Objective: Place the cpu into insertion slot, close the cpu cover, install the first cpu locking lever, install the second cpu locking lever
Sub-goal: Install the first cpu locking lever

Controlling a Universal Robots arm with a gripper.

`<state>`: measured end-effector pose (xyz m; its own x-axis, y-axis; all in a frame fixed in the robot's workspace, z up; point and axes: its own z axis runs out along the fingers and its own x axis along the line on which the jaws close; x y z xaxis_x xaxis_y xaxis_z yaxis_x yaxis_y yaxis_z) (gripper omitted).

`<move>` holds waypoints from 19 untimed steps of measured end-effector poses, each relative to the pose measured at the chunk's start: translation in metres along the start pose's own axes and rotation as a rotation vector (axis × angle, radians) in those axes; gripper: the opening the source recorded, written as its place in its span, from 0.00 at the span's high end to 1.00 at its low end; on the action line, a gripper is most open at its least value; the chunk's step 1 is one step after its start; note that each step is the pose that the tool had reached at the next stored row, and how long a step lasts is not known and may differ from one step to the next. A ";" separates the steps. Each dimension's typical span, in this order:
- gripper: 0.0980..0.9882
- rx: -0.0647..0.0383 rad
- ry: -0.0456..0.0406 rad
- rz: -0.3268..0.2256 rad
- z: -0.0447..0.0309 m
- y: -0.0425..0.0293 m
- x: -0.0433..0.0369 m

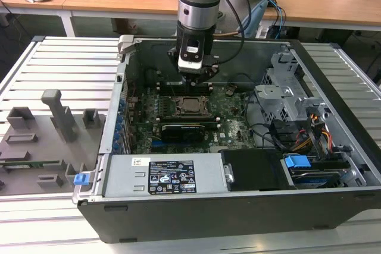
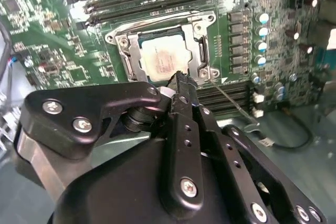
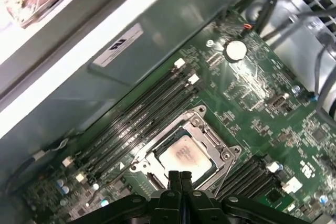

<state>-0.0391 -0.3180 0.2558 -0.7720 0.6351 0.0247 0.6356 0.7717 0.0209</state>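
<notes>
Looking into the open computer case (image 1: 226, 215), you find the cpu (image 2: 163, 59) seated in the motherboard socket, the cpu cover (image 3: 206, 135) lying flat around it. Your gripper (image 3: 179, 174) hovers just above the socket's edge, its fingers (image 3: 174, 181) pressed together and empty.

The exterior view shows me the whole computer case (image 1: 238, 212) obliquely from above; both wrist views closely share the cpu (image 2: 164, 59) (image 3: 184, 156).
</notes>
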 end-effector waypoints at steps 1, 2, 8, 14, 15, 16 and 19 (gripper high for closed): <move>0.99 0.001 0.0005 -0.023 0.0000 0.0000 0.0000; 0.99 0.001 0.0009 -0.041 0.0001 0.0000 0.0000; 0.99 0.003 0.0027 -0.125 0.0002 0.0000 0.0000; 0.99 0.006 0.0051 -0.233 0.0006 0.0000 0.0000; 0.99 0.006 0.0055 -0.252 0.0006 0.0000 0.0000; 0.99 0.007 0.0058 -0.268 0.0006 0.0000 0.0000; 0.99 0.008 0.0069 -0.321 0.0007 0.0000 0.0000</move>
<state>-0.0391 -0.3180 0.2552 -0.9329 0.3592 0.0249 0.3597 0.9328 0.0207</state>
